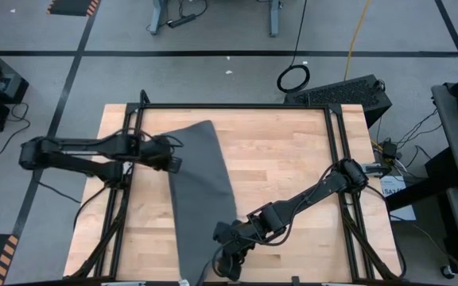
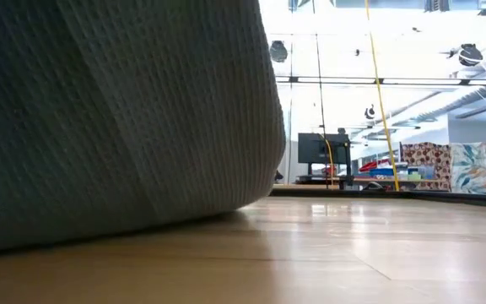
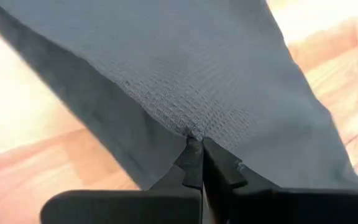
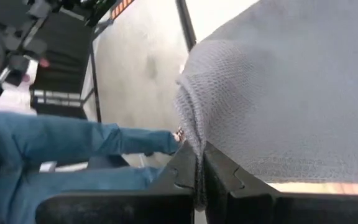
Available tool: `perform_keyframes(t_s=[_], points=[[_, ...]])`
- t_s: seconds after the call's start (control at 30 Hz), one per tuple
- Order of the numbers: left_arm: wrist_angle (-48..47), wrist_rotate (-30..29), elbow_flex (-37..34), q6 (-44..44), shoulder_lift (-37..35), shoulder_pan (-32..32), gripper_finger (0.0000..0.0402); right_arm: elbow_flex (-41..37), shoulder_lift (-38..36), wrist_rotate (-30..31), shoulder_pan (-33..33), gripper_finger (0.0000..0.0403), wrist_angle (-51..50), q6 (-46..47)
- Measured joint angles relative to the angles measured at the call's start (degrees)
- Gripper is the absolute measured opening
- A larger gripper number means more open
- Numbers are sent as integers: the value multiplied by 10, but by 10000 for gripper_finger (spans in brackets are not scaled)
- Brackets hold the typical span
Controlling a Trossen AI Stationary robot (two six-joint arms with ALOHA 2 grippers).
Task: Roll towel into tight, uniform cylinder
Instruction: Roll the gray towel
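Right now the towel [image 1: 201,199] lies as a long grey strip down the middle-left of the wooden desk [image 1: 285,167], reaching from the far side to the near edge. At its left edge the left gripper [image 3: 194,142] has its jaws pinched on the cloth. At the near end the right gripper [image 4: 199,149] has its jaws clamped on a bunched fold.

A light wooden worktop [image 1: 277,167] sits inside a black metal frame [image 1: 237,106]. On the grey floor beyond it lie a coiled black cable [image 1: 293,78] and a dark box [image 1: 342,92]. A yellow cord [image 1: 359,28] trails nearby. A person's blue sleeve [image 4: 73,140] shows beside the worktop.
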Motion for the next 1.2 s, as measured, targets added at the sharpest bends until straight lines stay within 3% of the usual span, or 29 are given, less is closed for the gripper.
perform_keyframes(t_s=[0.17, 0.33, 0.43, 0.57, 0.67, 0.77, 0.93, 1.07, 1.2], points=[[-86, 9, 0, -40, -49, -11, 2, 0, 0, 6, 1, 0, -22, 35], [-104, -16, -1, -76, -77, -33, 2, 0, 0, 7, 1, 0, -31, 43], [-112, 7, -1, -78, -75, -36, 2, 0, 0, 7, 1, 0, -31, 47], [-122, -24, 47, -107, -82, -61, 2, 0, 0, 8, 1, 0, -32, 64], [-201, -49, 74, -120, -77, -71, 1, 0, 0, 8, 1, 0, -31, 74], [-263, -34, 56, -121, -69, -79, 1, 0, 0, 8, 1, 0, -30, 74], [-207, -42, 17, -131, -67, -90, 3, 0, 0, 7, 0, 0, -30, 65], [-158, -43, 6, -130, -67, -90, 30, 0, 0, 6, 0, 0, -30, 64], [-180, 33, 10, -102, -73, -89, 85, 0, 0, 4, 0, 0, -30, 64]])
